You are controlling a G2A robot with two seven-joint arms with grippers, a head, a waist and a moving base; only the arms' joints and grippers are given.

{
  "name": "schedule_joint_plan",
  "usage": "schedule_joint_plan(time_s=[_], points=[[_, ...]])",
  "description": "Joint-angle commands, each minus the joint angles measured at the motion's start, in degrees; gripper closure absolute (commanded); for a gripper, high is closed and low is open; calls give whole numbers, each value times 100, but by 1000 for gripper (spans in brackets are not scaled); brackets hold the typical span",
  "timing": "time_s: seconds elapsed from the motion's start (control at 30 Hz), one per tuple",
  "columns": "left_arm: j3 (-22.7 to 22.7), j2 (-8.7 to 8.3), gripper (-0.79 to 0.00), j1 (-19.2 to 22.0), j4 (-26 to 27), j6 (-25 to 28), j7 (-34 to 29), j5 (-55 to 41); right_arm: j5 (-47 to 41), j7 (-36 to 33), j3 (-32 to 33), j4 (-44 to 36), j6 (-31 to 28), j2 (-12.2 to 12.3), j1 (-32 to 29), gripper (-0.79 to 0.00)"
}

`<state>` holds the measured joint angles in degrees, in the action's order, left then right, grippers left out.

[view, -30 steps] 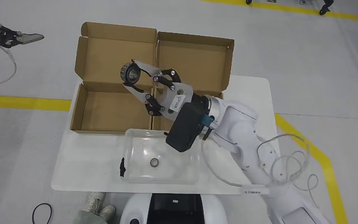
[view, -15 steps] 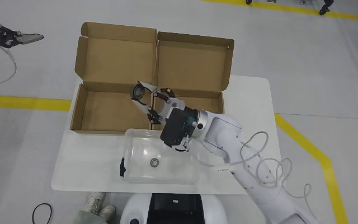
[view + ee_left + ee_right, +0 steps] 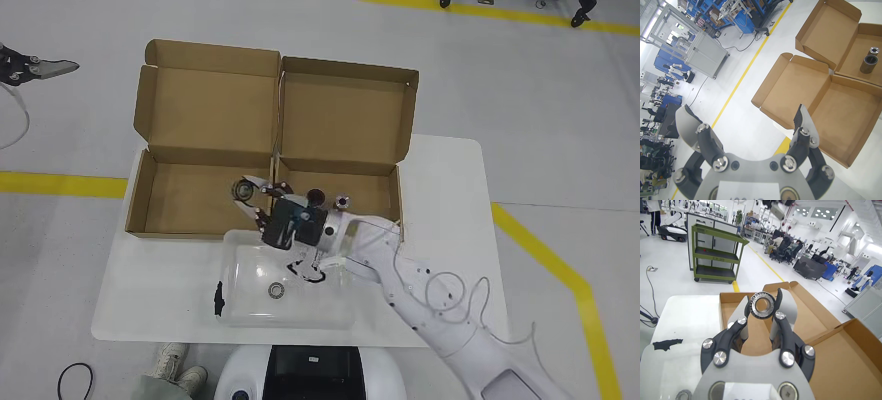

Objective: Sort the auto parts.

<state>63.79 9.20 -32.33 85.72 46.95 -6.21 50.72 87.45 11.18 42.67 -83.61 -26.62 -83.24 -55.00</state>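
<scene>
Squarely between right fingers (image 3: 789,308): bearing (image 3: 762,307).

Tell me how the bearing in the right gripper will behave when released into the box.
The bearing looks like solid metal, so it is probably stiff and heavy for its size. It is round and gripped across its rim by the right gripper, so it may roll or topple on the flat cardboard box floor.

The white table (image 3: 445,205) carries a clear tub (image 3: 250,300), left box (image 3: 185,200) and right box (image 3: 372,190).

left box (image 3: 190,200) beside right box (image 3: 368,186), bin (image 3: 245,262) before both — cylinders (image 3: 316,196) (two, upright) in right box, bearing (image 3: 276,290) in bin
</scene>
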Motion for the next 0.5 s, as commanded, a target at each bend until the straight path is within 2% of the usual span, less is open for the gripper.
schedule_joint_plan(time_s=[0.0,0.27,0.47], points=[[0,0,-785,0,0,0,0,0,-136,-139,-73,282,-57,-52,134,0],[0,0,-785,0,0,0,0,0,-649,-464,-424,1483,-209,-324,682,0],[0,0,-785,0,0,0,0,0,-960,-656,-837,2232,-299,-634,1122,0]])
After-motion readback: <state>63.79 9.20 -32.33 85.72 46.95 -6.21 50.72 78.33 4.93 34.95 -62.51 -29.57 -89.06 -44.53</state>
